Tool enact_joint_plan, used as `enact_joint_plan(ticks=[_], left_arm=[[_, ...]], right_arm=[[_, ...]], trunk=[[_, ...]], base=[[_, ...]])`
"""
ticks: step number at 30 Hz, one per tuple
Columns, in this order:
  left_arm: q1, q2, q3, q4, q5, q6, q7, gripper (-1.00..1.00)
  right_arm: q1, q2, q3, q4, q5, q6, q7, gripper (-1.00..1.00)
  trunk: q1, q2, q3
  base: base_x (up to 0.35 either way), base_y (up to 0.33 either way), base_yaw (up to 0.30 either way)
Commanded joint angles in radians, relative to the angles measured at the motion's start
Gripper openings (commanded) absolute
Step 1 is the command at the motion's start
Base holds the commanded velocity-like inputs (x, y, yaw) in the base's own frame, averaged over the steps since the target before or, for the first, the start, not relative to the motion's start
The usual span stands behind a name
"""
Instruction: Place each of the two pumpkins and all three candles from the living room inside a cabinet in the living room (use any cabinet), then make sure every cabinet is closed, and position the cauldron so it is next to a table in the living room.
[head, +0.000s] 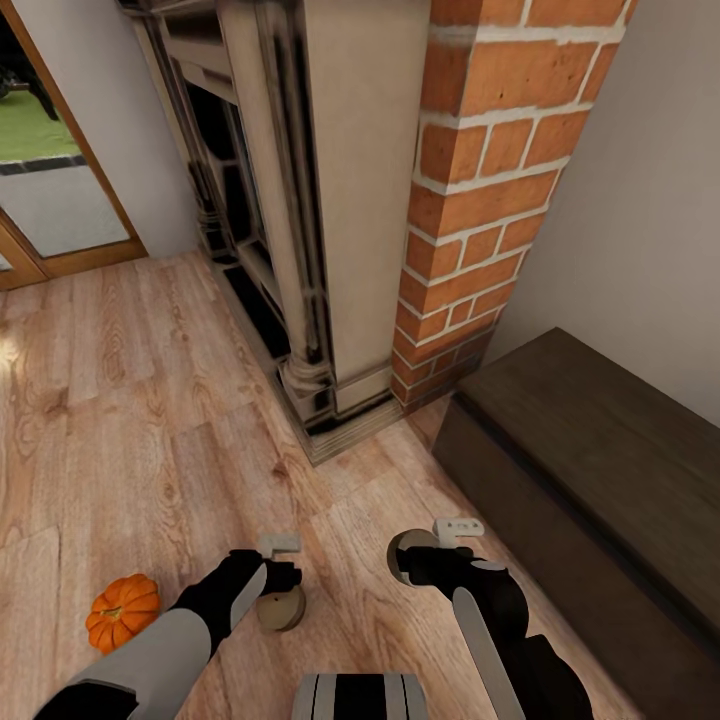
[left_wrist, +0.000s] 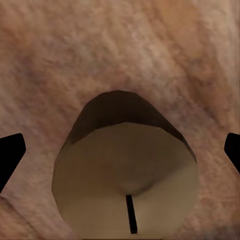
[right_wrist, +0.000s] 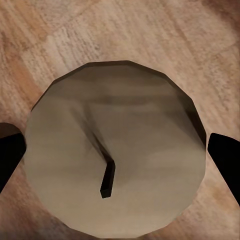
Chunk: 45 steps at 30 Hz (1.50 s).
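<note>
Head view, left to right: a pumpkin (head: 123, 611) lies on the floor (head: 150, 420) at lower left; left gripper (head: 281, 563) hovers over one candle (head: 281, 607), fingers spread either side, not gripped; right gripper holds another between its fingers, off the floor; cabinet (head: 600, 470) stands closed at right. Apparently nothing is stowed yet.
</note>
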Motion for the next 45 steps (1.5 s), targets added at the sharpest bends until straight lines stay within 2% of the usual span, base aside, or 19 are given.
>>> enact_joint_plan(ticks=[1,17,22,26,31,40,45], left_arm=[[0.0,0.0,-0.008,-0.002,0.01,0.005,0.007,1.0],[0.004,-0.004,-0.008,0.0,0.01,0.012,0.01,1.0],[0.004,-0.004,-0.007,0.047,0.012,0.01,0.008,1.0],[0.004,-0.004,-0.007,0.061,0.013,0.009,0.008,1.0],[0.004,-0.004,-0.006,0.065,0.013,0.009,0.009,1.0],[0.004,-0.004,-0.006,0.063,0.014,-0.006,0.009,1.0],[0.004,-0.004,-0.007,0.063,0.014,-0.043,0.009,1.0]], right_arm=[[-0.001,0.0,0.001,-0.001,-0.011,0.003,-0.011,-1.0],[-0.001,-0.001,0.001,-0.001,-0.011,0.003,-0.01,-1.0],[-0.001,0.0,0.001,-0.001,-0.011,0.003,-0.01,-1.0],[-0.001,0.0,0.001,-0.001,-0.011,0.002,-0.01,-1.0],[-0.001,-0.001,0.001,-0.001,-0.011,0.002,-0.01,-1.0],[-0.001,-0.001,0.001,-0.001,-0.011,0.002,-0.01,-1.0],[-0.001,-0.001,0.001,-0.001,-0.011,0.002,-0.01,-1.0]], trunk=[[0.0,0.0,-0.001],[0.0,0.0,-0.001],[0.0,0.0,-0.001],[0.001,-0.001,-0.012],[0.001,-0.001,-0.012],[0.001,-0.001,-0.012],[0.001,-0.001,-0.012]], base=[[0.0,0.0,0.0],[0.0,0.0,0.0],[0.0,0.0,0.0],[0.0,0.0,0.0],[0.0,0.0,0.0],[0.0,0.0,0.0],[0.0,0.0,0.0]])
